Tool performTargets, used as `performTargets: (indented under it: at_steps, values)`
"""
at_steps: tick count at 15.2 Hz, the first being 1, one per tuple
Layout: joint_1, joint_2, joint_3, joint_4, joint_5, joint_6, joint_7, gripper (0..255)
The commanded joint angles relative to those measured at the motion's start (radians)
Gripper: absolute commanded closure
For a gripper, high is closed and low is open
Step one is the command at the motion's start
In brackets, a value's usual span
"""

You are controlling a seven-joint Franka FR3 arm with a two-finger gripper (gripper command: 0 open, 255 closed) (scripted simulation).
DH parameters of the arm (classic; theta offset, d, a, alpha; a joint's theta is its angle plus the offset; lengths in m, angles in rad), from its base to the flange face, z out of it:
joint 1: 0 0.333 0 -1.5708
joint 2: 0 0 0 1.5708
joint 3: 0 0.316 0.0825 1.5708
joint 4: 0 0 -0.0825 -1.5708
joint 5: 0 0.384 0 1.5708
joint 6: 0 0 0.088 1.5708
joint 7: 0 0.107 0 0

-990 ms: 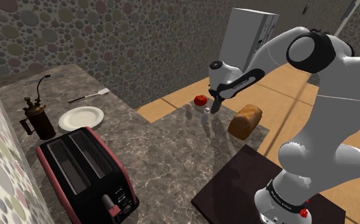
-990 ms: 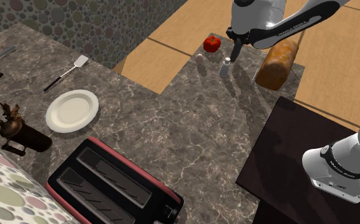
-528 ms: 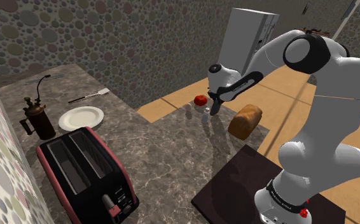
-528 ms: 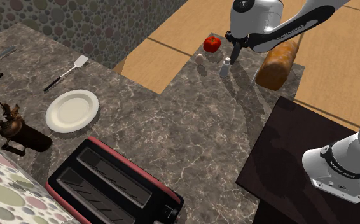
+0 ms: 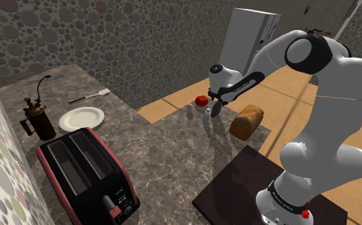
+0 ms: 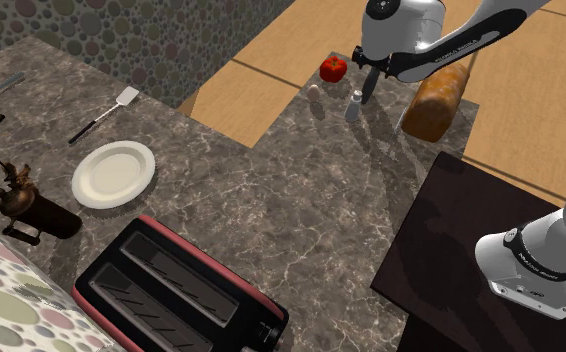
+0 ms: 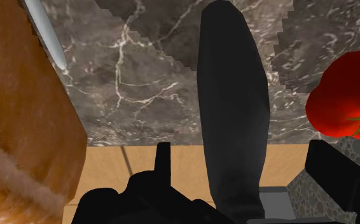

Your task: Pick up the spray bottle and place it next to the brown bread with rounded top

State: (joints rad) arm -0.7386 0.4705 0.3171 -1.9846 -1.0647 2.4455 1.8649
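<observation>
The spray bottle (image 6: 354, 103) is a small pale grey bottle with a white cap. It stands upright on the dark marble counter (image 6: 301, 200) near its far edge, also seen in the shoulder view (image 5: 206, 116). The brown loaf with a rounded top (image 6: 436, 100) lies a short way to the bottle's right in the second exterior view. My black gripper (image 6: 368, 86) hangs just beside and above the bottle, between it and the loaf, fingers pointing down. In the wrist view the two fingers (image 7: 233, 95) stand apart with a dark object between them; the loaf (image 7: 20, 127) is close on one side.
A red tomato (image 6: 333, 68) and a small pale rounded object (image 6: 314, 92) sit near the bottle at the counter's edge. Farther off are a white plate (image 6: 113, 174), a spatula (image 6: 98, 112), a dark grinder (image 6: 16, 200) and a red-black toaster (image 6: 176, 295). Wooden floor lies beyond the edge.
The arm shifted slightly toward the shoulder view's left, bringing the hand closer to the bottle. The fingers have since spread apart. The bottle and loaf have not moved.
</observation>
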Motion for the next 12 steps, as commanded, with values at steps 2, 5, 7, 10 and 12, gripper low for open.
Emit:
performTargets:
  at_steps: [2, 5, 7, 10, 12]
  values:
    - [-0.001, -0.029, 0.013, -0.015, 0.022, -0.013, -0.011, 0]
    - [-0.002, -0.11, 0.05, -0.051, 0.087, -0.051, -0.046, 0]
    - [-0.002, -0.11, 0.049, -0.051, 0.087, -0.051, -0.046, 0]
    - [-0.002, -0.11, 0.049, -0.051, 0.087, -0.051, -0.046, 0]
    - [-0.002, -0.11, 0.049, -0.051, 0.087, -0.051, -0.046, 0]
